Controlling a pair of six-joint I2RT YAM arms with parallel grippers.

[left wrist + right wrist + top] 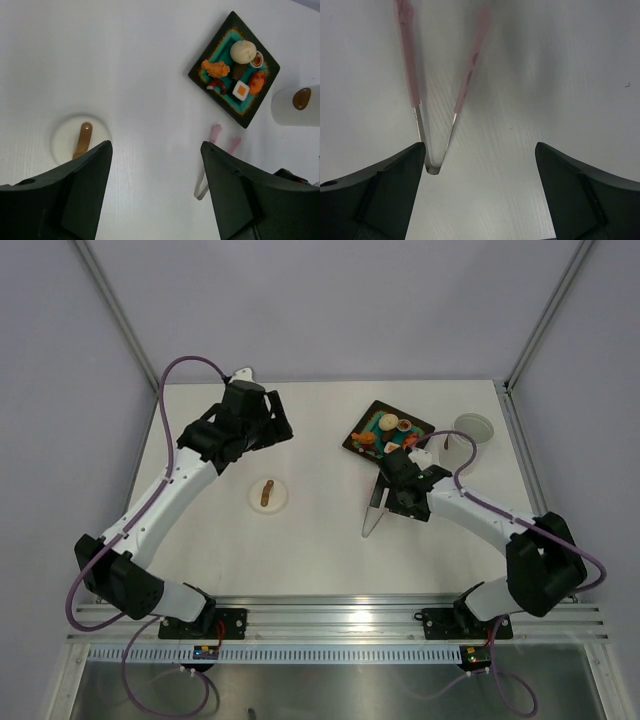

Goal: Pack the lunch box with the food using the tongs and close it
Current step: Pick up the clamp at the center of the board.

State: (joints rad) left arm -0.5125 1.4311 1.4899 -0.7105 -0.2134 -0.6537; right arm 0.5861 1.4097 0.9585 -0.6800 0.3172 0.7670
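Observation:
The lunch box is a white tub standing open right of the black tray. In the left wrist view a brown oval spot shows on the lunch box. Its lid with the brown stick handle lies flat mid-table, also seen as the lid. The food, orange, cream and brown-red pieces, sits on the tray. The pink tongs lie on the table, their joined end toward me. My right gripper hangs open above them, the joint of the tongs beside its left finger. My left gripper is open and empty, high over the table's far left.
Metal frame posts stand at the back corners, with a post close to the lunch box. Bare white tabletop stretches between the lid, the tongs and the arm bases.

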